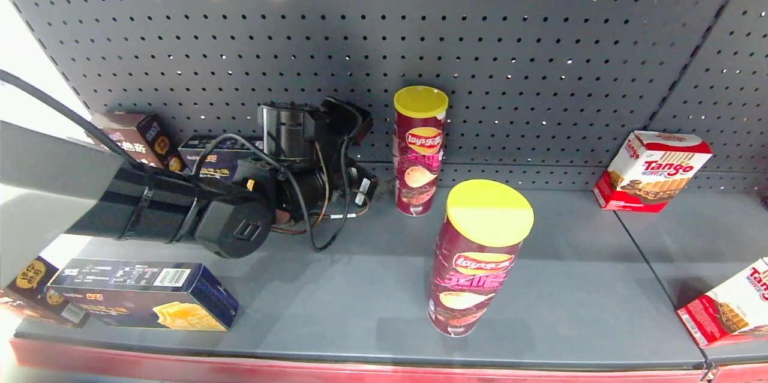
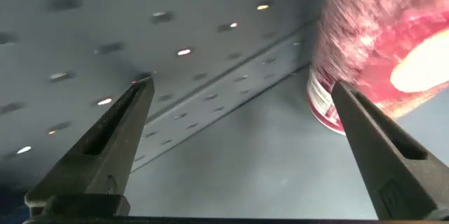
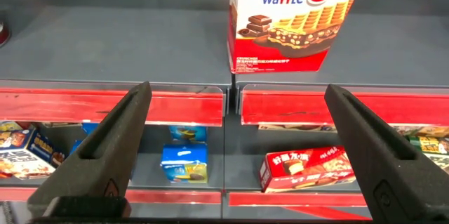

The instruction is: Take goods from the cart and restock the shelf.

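So, the shelf [image 1: 372, 287]: grey deck with a pegboard back, and I reckon I'm at the tail end of a placement. My left arm [image 1: 180, 215] lies across it toward the back wall. Two chip cans stand upright on it, maroon tubes with yellow lids. The front can [image 1: 480, 257] is near the edge and the rear can [image 1: 420, 152] is near the pegboard. My left gripper [image 2: 242, 87] is spread wide with nothing in it, and the rear can sits just beside one finger. Next I'd back straight out without clipping that tall, tippy tube, then head to the cart. My right gripper [image 3: 238, 90] is also gaping and empty, facing a waffle box [image 3: 287, 20].
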